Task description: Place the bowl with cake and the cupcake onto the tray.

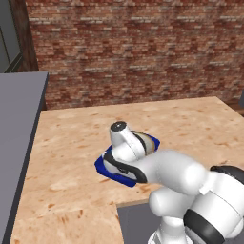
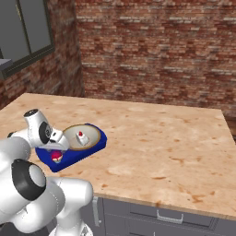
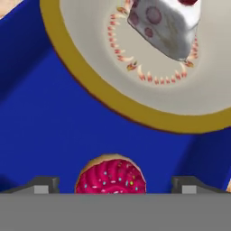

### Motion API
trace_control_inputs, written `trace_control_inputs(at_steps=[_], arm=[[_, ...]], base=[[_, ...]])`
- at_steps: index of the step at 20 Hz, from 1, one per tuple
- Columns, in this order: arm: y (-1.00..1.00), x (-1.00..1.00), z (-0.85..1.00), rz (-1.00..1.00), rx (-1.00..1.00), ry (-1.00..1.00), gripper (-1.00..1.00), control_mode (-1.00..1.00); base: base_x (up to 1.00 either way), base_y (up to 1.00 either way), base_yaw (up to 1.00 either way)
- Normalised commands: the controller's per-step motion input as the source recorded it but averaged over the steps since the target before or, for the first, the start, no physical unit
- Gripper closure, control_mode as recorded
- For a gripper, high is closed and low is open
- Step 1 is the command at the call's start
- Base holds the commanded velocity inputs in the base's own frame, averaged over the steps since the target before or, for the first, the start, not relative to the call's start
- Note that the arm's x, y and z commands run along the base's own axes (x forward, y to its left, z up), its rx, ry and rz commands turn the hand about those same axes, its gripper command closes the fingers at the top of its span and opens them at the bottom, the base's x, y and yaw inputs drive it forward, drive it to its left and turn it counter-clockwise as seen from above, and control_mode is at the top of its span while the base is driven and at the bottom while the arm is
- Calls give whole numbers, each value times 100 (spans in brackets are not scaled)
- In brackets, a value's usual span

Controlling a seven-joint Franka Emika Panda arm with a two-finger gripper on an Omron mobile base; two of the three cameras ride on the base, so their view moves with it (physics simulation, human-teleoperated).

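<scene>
With the bowl with cake sitting on the tray at twelve o'clock, the gripper is hovering wide open around the cupcake at six, gripping nothing, and should be lifting straight up to avoid nudging it.

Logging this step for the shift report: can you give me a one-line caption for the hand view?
Cupcake between open gripper fingers on the blue tray, beside the bowl holding the cake slice.
</scene>
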Motion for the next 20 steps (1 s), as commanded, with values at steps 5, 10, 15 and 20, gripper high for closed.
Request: trace_control_inputs(at_steps=[5, 10, 15, 20], arm=[[0, -10, 42, 0, 0, -2, -100, -100], [-15, -11, 40, 0, 1, 0, -100, -100], [-32, -18, 41, 0, 3, 0, -100, -100], [-33, -16, 42, 0, 3, 0, -100, -100]], base=[[0, 0, 0], [0, 0, 0], [0, 0, 0], [0, 0, 0]])
